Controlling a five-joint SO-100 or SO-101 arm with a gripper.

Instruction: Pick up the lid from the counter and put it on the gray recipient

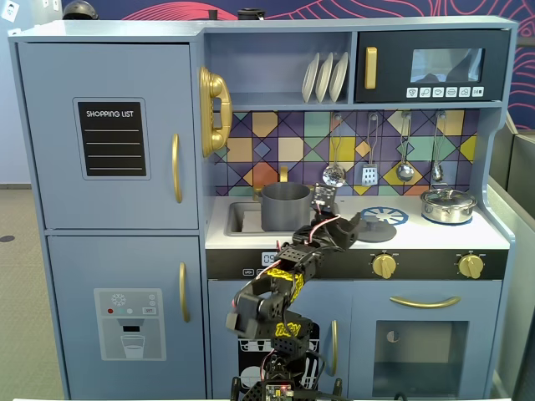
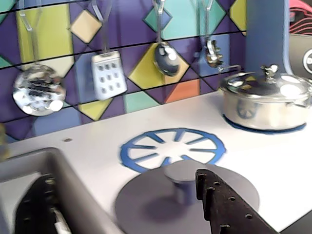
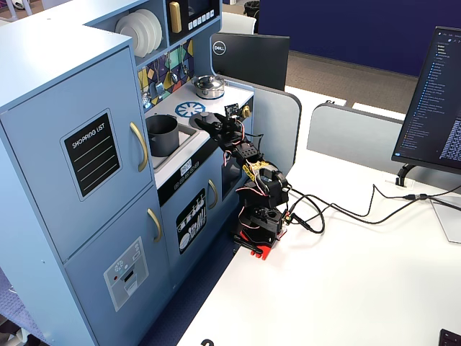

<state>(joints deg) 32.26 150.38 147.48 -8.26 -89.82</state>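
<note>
Setting: a toy play kitchen (image 1: 109,134) in pale blue with a white counter (image 2: 273,165), a patterned backsplash hung with utensils, standing against an office desk with a monitor.

Gripper: the gripper (image 2: 122,209) hangs low over the counter edge in the wrist view, one dark finger at the lower left and the other at the lower right. The jaws stand wide apart with nothing between them but air above the lid.

Lid: the lid (image 2: 146,200), a flat matte gray disc, lies on the counter just in front of the blue-and-white burner print (image 2: 173,148), its small knob (image 2: 183,178) rising between the two fingers.

Gray recipient: the gray recipient (image 1: 284,206) sits in the sink, uncovered, to the left of the lid in a fixed view.

Other pot: a shiny silver pot (image 2: 265,102) with its own lid stands on the far burner, well apart.

Handling: the disc looks stiff, light and thin, lying flush, so its rim offers little purchase. The knob looks like the place to pinch; being small and smooth, it could slip unless the fingers close squarely.
</note>
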